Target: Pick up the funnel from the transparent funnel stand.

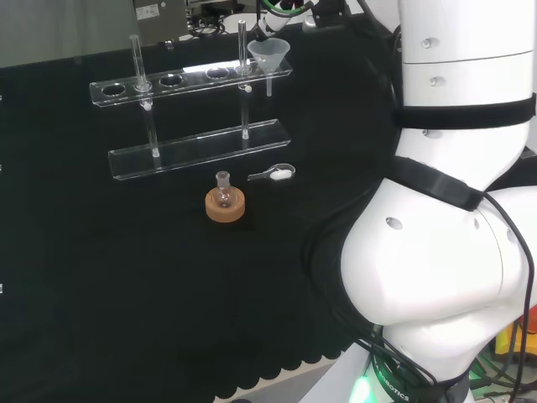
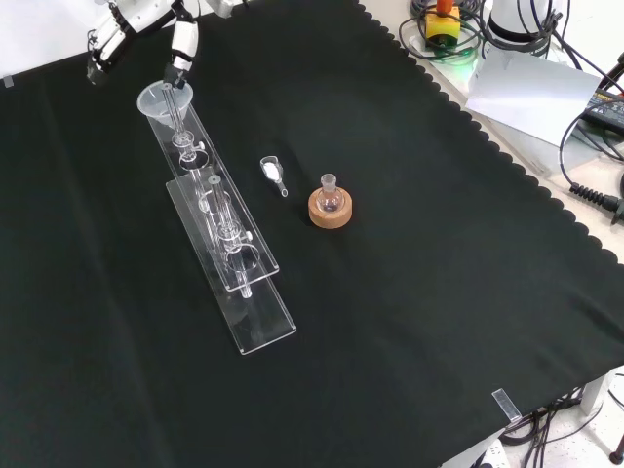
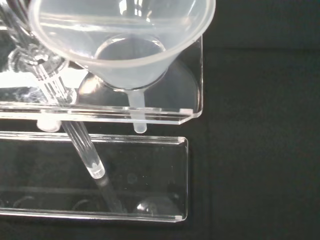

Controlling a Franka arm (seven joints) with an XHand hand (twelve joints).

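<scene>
The funnel sits in the end hole of the transparent funnel stand, bowl up and stem straight down through the upper shelf, so its long axis is upright and it looks like it has to come out by a lift straight up. In the front view the hand comes in at the top, one dark-tipped finger just above and behind the funnel's rim, another finger well off to the left; the fingers look spread with nothing held between them, the funnel untouched in its hole. From the wrist camera the funnel's bowl looms close, stem poking below the shelf edge, so the hand is right over it. Judging from that, the fingers need to come down around the bowl's rim. Beside the funnel an upright clear post of the stand rises, near enough that it could be knocked. Farther out on the black cloth a small flask sits on a cork ring, with a little scoop beside it, both well apart from the stand. Room above the funnel appears free.
</scene>
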